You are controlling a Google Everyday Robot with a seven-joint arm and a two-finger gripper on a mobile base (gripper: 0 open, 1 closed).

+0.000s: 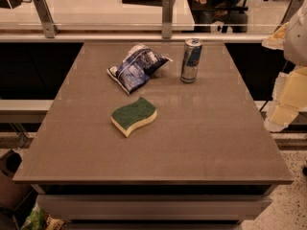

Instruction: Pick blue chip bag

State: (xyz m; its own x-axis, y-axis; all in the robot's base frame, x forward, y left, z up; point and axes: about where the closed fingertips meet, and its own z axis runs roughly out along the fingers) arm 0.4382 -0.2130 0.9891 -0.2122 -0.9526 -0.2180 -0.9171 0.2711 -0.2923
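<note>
- The blue chip bag [136, 67] lies crumpled on the far side of the table [201, 143], with a drink can [191, 60] just to its right and a sponge [134, 116] nearer
- Best bet, I'd say: come down on the bag's puffed middle, keeping clear of the can
- The gripper [287, 97] hangs past the table's right edge, well apart from the bag and touching nothing on the table; it is spread wide open

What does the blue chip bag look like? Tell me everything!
The blue chip bag is crumpled shiny dark-blue foil with white patches and print. It lies on the brown table, near the far edge, left of the can and beyond the sponge, touching neither. The tool hangs at the right, away from it.
</note>
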